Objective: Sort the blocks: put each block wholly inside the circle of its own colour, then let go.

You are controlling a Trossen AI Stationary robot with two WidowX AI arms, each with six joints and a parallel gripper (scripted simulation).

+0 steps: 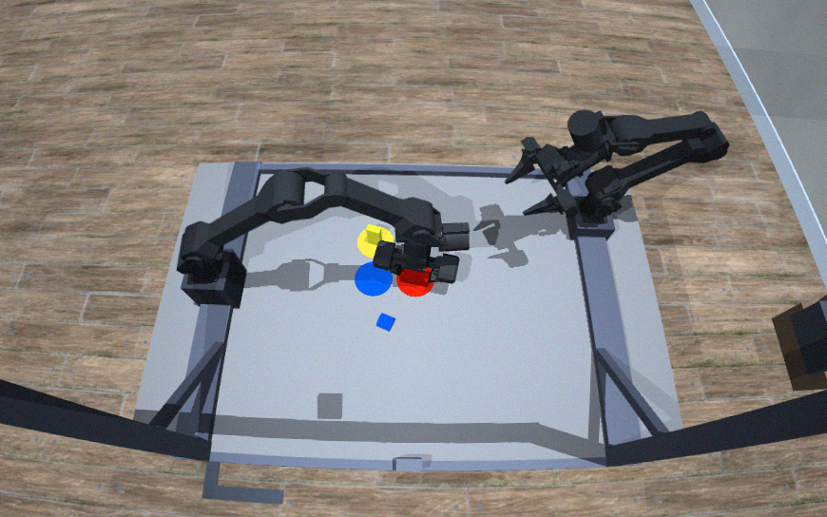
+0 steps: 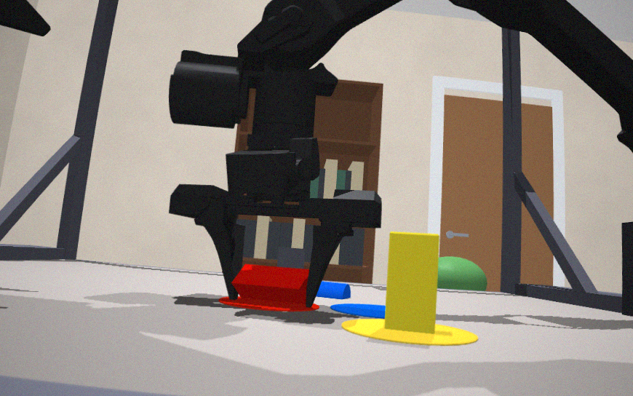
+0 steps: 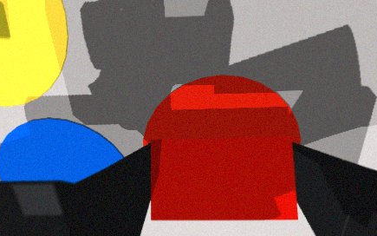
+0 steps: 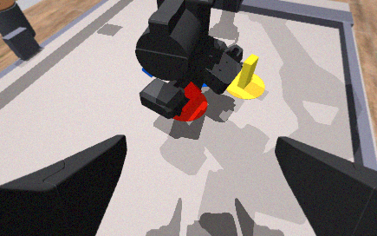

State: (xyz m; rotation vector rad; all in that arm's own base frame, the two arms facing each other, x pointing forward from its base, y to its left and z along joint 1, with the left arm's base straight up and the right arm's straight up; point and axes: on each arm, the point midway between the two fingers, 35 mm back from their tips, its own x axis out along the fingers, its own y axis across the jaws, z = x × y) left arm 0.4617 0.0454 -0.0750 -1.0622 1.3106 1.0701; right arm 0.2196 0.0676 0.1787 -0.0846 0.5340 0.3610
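Observation:
My left gripper is shut on the red block, one finger at each end. It holds the block low over the red circle; the block looks tilted, and whether it touches the table is unclear. The blue block lies outside the blue circle. The yellow block stands upright on the yellow circle. My right gripper is open and empty, far from the blocks.
The left arm reaches over the tabletop and partly hides the red circle from above. The yellow block stands near the left gripper. A dark frame borders the table, with posts and braces at both sides.

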